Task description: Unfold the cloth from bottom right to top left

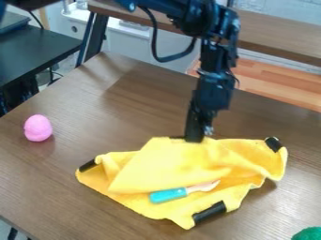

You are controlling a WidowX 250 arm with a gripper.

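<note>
The black gripper hangs down at the upper edge of the yellow cloth, with its lower end against the fabric. The cloth lies rumpled and partly folded on the table, a broad layer folded over its middle. Black patches mark its left, lower and upper right corners, and a little more black shows at the top edge beside the gripper. On the cloth's lower middle rests a toy utensil with a teal handle and a pale blade.
A pink egg-shaped object stands on the brown table to the left. A green fuzzy object shows at the lower right corner. Behind the table's far edge are a dark desk and a wooden bench.
</note>
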